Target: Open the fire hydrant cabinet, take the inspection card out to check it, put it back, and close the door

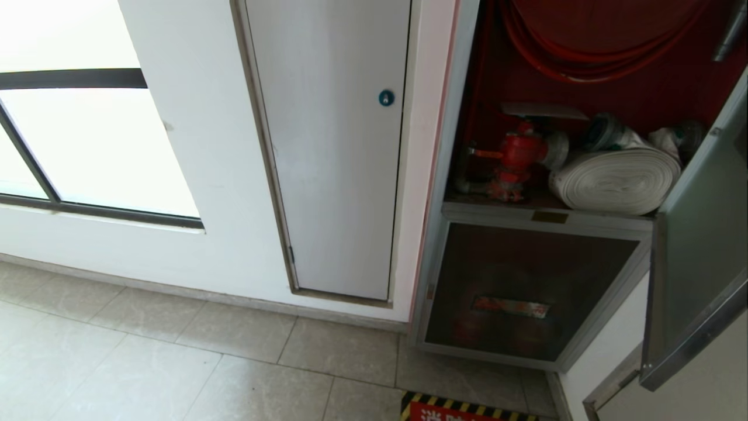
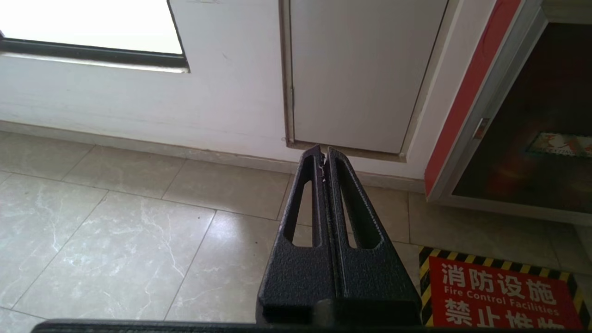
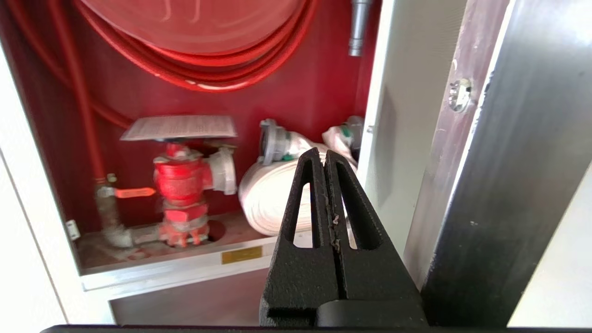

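Observation:
The fire hydrant cabinet [image 1: 660, 93] stands open, its red inside showing. The inspection card [image 1: 543, 110] [image 3: 179, 127], a flat pale sheet with fine print, lies on top of the red valve [image 1: 519, 153] [image 3: 181, 182]. The door [image 1: 701, 234] [image 3: 513, 175] is swung out at the right, its silver frame close beside my right gripper. My right gripper [image 3: 324, 155] is shut and empty, in front of the opening and level with the white rolled hose [image 1: 616, 178] [image 3: 266, 194]. Pointing at the floor tiles, my left gripper [image 2: 323, 151] is shut, holding nothing. Neither arm shows in the head view.
A white panel with a round blue lock [image 1: 385, 97] sits left of the cabinet. Below the opening is a dark glass panel with a red label [image 1: 511, 306]. A red coiled hose [image 1: 590, 58] hangs above. A red floor sign [image 2: 499, 296] with striped edge lies on the tiles.

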